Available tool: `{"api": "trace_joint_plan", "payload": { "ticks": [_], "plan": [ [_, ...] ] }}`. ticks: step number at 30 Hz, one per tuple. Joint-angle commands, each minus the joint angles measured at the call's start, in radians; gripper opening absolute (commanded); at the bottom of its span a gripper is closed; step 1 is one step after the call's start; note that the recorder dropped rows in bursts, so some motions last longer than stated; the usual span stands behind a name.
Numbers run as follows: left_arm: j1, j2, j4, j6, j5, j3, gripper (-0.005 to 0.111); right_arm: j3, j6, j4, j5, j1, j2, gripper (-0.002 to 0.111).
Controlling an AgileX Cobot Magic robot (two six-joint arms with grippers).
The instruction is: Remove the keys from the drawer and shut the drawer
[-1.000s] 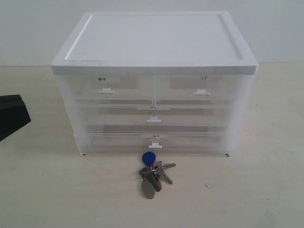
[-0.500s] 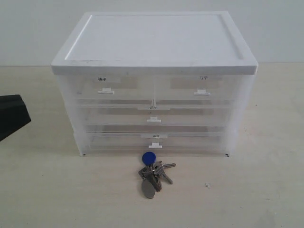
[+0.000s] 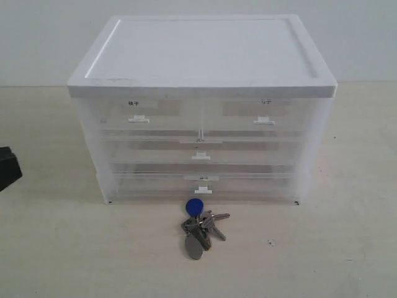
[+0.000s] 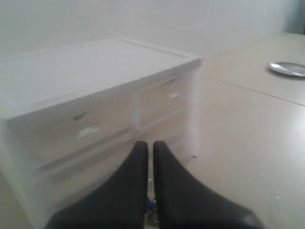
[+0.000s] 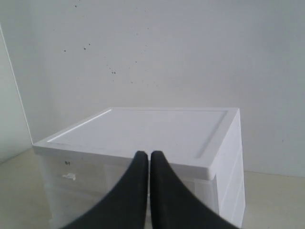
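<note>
Keys, a bunch of small silver-grey metal ones on a ring with a round blue plastic tag (image 3: 199, 227), lay on the pale beige worktop (image 3: 335, 254) just in front of the translucent plastic drawer chest (image 3: 201, 53), tag nearest the chest and blades trailing away from it. The half-width translucent drawer (image 3: 139, 115) with the two-character label sat flush (shut, I judged). The left tool (image 4: 150, 147), fingers pressed together, hung high, well off to the keys' left, and seemed the nearer; the right tool (image 5: 145, 156), likewise pressed together, looked over the white lid. A plain pale wall stood behind.
</note>
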Motion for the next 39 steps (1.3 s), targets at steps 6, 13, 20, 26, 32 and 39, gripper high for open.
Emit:
{"api": "trace_joint_plan", "payload": {
  "ticks": [6, 13, 20, 26, 32, 39],
  "plan": [
    [0.305, -0.286, 0.319, -0.367, -0.06, 0.184, 0.004, 0.002, 0.001, -0.001, -0.003, 0.001, -0.006, 0.0],
    [0.479, -0.423, 0.493, -0.436, -0.055, 0.274, 0.004, 0.002, 0.001, 0.001, -0.01, 0.001, -0.006, 0.0],
    [0.601, -0.423, 0.588, -0.461, -0.009, 0.274, 0.004, 0.002, 0.001, 0.008, -0.016, 0.001, -0.006, 0.0],
    [0.678, -0.423, 0.6, -0.461, 0.02, 0.274, 0.004, 0.002, 0.001, 0.008, -0.016, 0.001, -0.006, 0.0],
    [0.692, -0.423, 0.658, -0.471, 0.194, 0.274, 0.004, 0.002, 0.001, 0.007, -0.018, 0.001, -0.006, 0.0],
    [0.692, -0.423, 0.658, -0.559, 0.231, 0.274, 0.004, 0.002, 0.001, 0.007, -0.018, 0.001, -0.006, 0.0]
  ]
}}
